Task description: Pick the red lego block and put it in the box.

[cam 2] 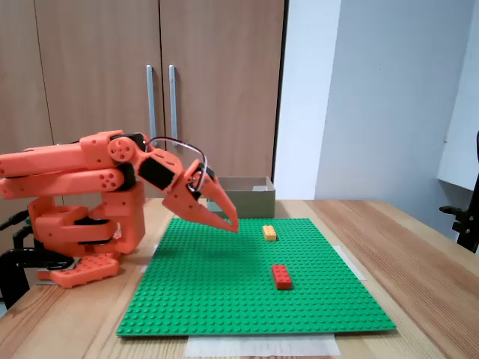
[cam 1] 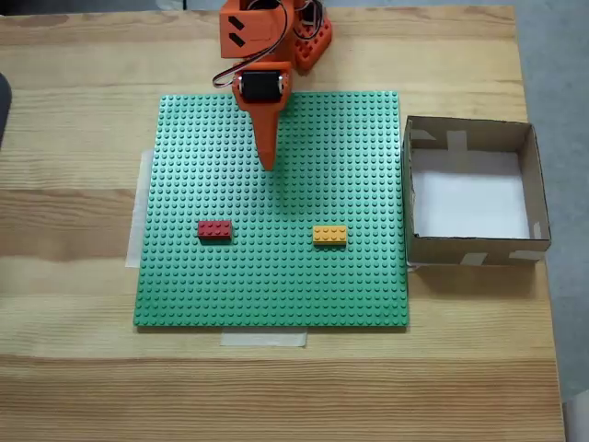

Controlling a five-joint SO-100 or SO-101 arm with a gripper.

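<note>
One red lego block [cam 1: 214,229], one yellow-orange brick [cam 1: 329,235] at its 3 o'clock, one box [cam 1: 476,254], fingers [cam 1: 268,152] pressed together.

- The red lego block [cam 1: 214,229] is plain red.
- The second brick [cam 1: 329,235] is yellow-orange.
- The baseplate [cam 1: 350,285] is green, covered in an even grid of studs.
- The box [cam 1: 471,250] has brown cardboard walls, a white floor and pale tape patches.
- The arm [cam 2: 82,176] and its fingers [cam 2: 224,213] are orange (with black motor parts).
- The tabletop [cam 1: 74,368] is light wood with visible grain.
</note>
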